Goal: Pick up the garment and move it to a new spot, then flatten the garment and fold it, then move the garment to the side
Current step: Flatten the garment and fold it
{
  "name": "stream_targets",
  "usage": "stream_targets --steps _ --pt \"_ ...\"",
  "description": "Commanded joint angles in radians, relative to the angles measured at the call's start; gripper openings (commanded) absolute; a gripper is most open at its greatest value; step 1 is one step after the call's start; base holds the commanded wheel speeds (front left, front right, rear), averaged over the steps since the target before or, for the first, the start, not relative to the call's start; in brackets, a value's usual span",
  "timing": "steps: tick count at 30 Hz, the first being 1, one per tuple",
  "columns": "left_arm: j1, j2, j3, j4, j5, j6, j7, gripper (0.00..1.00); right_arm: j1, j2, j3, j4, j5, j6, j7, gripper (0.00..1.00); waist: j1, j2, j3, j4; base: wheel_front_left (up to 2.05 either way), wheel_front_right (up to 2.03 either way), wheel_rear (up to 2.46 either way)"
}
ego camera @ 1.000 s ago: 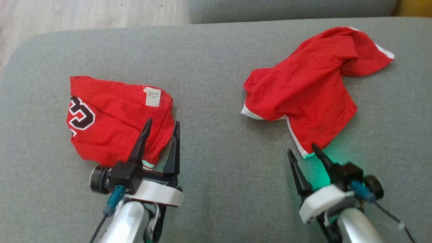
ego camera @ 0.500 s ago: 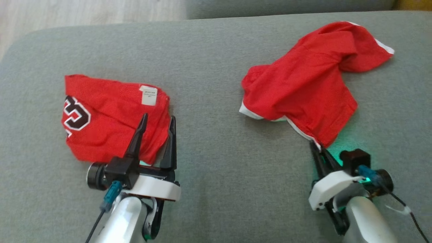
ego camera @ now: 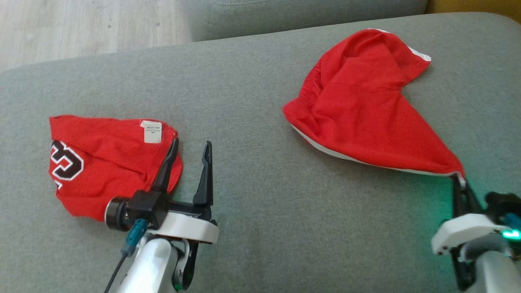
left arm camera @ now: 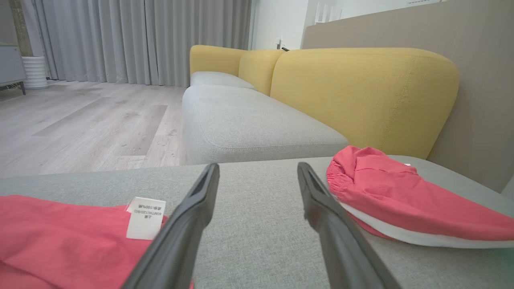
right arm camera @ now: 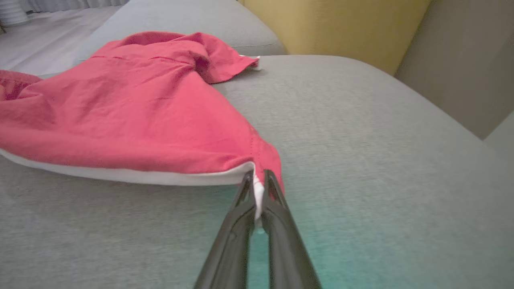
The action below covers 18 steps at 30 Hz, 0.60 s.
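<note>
A red garment (ego camera: 366, 114) with a white hem lies crumpled on the grey sofa seat (ego camera: 252, 195) at the right, one corner pulled out long toward me. My right gripper (ego camera: 459, 180) is shut on that white-edged corner; the right wrist view shows the hem pinched between the tips of my right gripper (right arm camera: 257, 180), with the red garment (right arm camera: 132, 116) stretching away to the left. My left gripper (ego camera: 191, 144) stands open at the lower left with nothing between its fingers, and my left gripper (left arm camera: 257, 170) frames bare cushion. The red garment (left arm camera: 397, 196) lies to its right.
A second red garment (ego camera: 106, 162) with a black-and-white number and a white label lies at the left, its edge under my left gripper's left finger. Another grey cushion (ego camera: 293, 16) lies behind, wooden floor (ego camera: 81, 28) at the far left, a yellow backrest (left arm camera: 361, 92) beyond.
My right gripper shut on the garment's white-hemmed corner and pulled it back and to the right, stretching the cloth into a long point. The head camera shifted. The left gripper stayed open.
</note>
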Motion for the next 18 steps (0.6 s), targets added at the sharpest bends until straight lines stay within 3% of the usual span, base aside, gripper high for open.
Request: stream_targets --steps 1,4,5,6,12,18 --pt "-0.015 0.003 0.039 -0.026 0.008 -0.001 -0.01 1.0 -0.007 -0.005 0.0 -0.05 -0.014 -0.001 0.01 0.0 0.0001 0.0 -0.002 -0.004 0.0 0.0 0.0" --pt "-0.015 0.001 0.039 -0.025 0.01 -0.002 -0.01 1.0 0.005 -0.005 -0.043 -0.085 -0.027 -0.001 0.04 0.0 0.0001 0.0 -0.001 -0.005 0.0 0.0 0.0" --pt "-0.015 0.0 0.039 -0.025 0.009 -0.003 -0.01 1.0 0.008 -0.005 -0.056 -0.099 -0.034 -0.001 0.044 0.32 0.0001 0.0 0.0 -0.004 0.0 0.0 0.0" --pt "-0.014 -0.001 0.038 -0.024 0.009 -0.004 -0.01 1.0 0.009 -0.005 -0.066 -0.111 -0.038 -0.001 0.045 1.0 0.0001 0.0 0.0 -0.004 0.0 0.0 0.0" --pt "-0.015 -0.003 0.034 -0.017 0.009 -0.012 -0.01 1.0 0.007 -0.005 -0.052 -0.19 -0.02 -0.001 0.005 1.0 0.0001 0.0 0.004 0.006 0.0 0.0 0.0" --pt "-0.02 -0.005 0.033 -0.015 0.01 -0.013 -0.01 1.0 0.015 -0.005 0.091 -0.264 0.056 -0.001 -0.073 1.0 0.0001 0.0 0.006 0.021 0.0 0.0 0.0"
